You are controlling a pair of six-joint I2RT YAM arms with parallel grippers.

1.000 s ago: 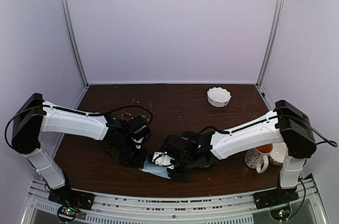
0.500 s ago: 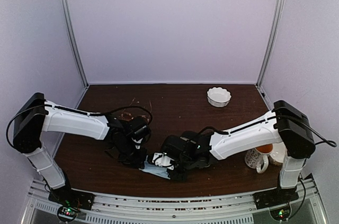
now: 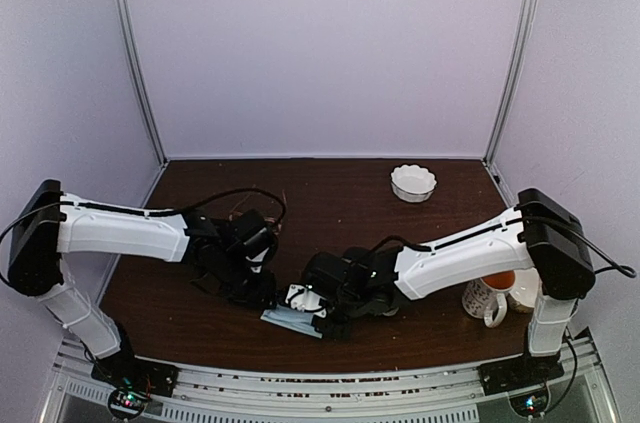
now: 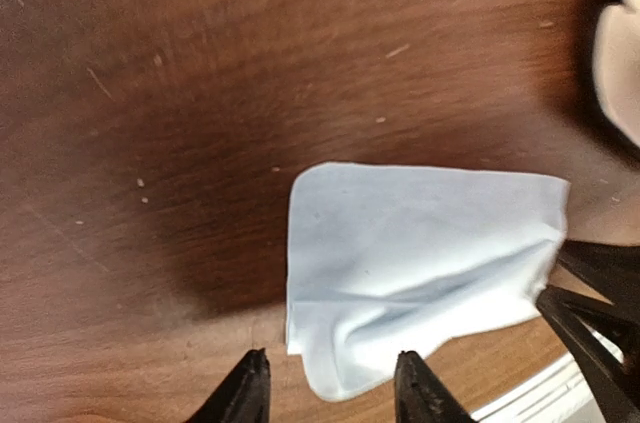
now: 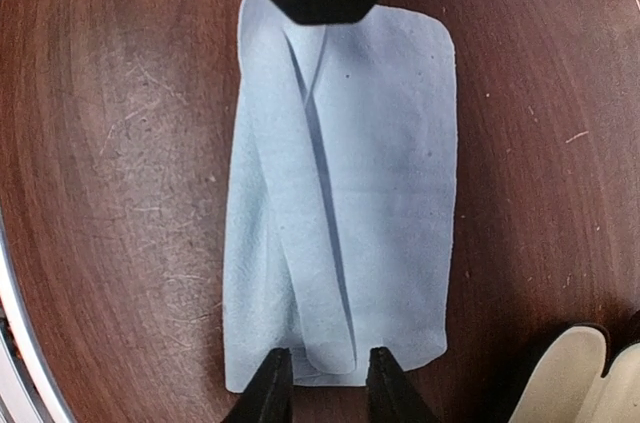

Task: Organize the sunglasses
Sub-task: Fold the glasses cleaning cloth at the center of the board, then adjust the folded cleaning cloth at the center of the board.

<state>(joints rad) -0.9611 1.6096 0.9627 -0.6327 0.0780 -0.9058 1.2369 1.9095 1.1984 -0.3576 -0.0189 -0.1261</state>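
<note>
Sunglasses do not show in either wrist view, and from above I cannot pick them out for certain. Faint thin strokes (image 3: 283,199) on the dark brown wooden counter (image 3: 340,193), beyond the left arm (image 3: 150,233), may be a wire frame or only scratches.

What lies between the two sets of jaws is a light-blue square cloth (image 4: 420,263), soft, creased, with one long fold down it. The left jaws stand apart, with a corner of the cloth just ahead of their tips. The right jaws are apart too, straddling the end of the fold at the opposite edge, clamped on nothing as far as I can see.

My worries from here:
- The two sets of jaws face each other across one small cloth, so a short advance by either could knock them together.
- If the right jaws shut, they may pinch only the raised fold and drag the cloth into a bunch.
- The cloth sits near the counter's front edge, so a tug that way could pull it off.
- If those strokes are a frame, the left forearm could sweep it aside.
</note>
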